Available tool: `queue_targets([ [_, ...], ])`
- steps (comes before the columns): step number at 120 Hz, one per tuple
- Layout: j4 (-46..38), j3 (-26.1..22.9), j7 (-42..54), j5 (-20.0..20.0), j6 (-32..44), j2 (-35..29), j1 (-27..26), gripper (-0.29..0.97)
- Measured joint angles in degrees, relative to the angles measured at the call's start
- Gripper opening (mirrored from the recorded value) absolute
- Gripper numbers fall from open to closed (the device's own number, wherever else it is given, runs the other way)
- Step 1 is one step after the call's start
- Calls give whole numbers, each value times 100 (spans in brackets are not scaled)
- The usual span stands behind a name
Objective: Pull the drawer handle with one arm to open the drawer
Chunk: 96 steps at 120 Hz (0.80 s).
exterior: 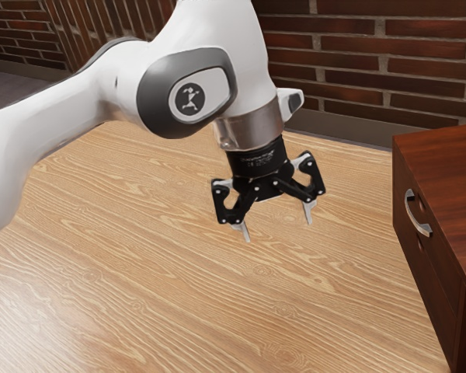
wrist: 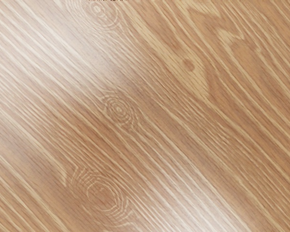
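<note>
The gripper point(exterior: 277, 224) is hanging over the table point(exterior: 140, 272) with its two black fingers spread wide and holding nothing, their pale tips pointing down. The arm point(exterior: 101, 101), smooth white with a grey joint cap, is reaching in from the exterior view's left.

The table is showing glossy light wood with long wavy grain and knots; in the wrist view that same tabletop point(wrist: 145, 116) is lying under the hand.

At the exterior view's right a boxy cabinet point(exterior: 450, 167) of dark reddish wood is standing on the table. Its drawer point(exterior: 435, 256) is facing left, toward the gripper, and looking flush with the cabinet. The handle point(exterior: 416, 214), a slim silvery bar bowed outward, is running level along the drawer front from far to near. It is sitting well apart from the gripper, with bare tabletop between them.

A red brick wall point(exterior: 373, 54) is rising at the far side.
</note>
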Motion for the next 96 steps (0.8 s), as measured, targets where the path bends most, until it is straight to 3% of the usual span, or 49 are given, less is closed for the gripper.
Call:
queue_targets([
  [33, -7, 1, -545, -154, 524, 106, -18, 68],
  [96, 183, -15, -876, 115, 1191, 724, -146, 68],
])
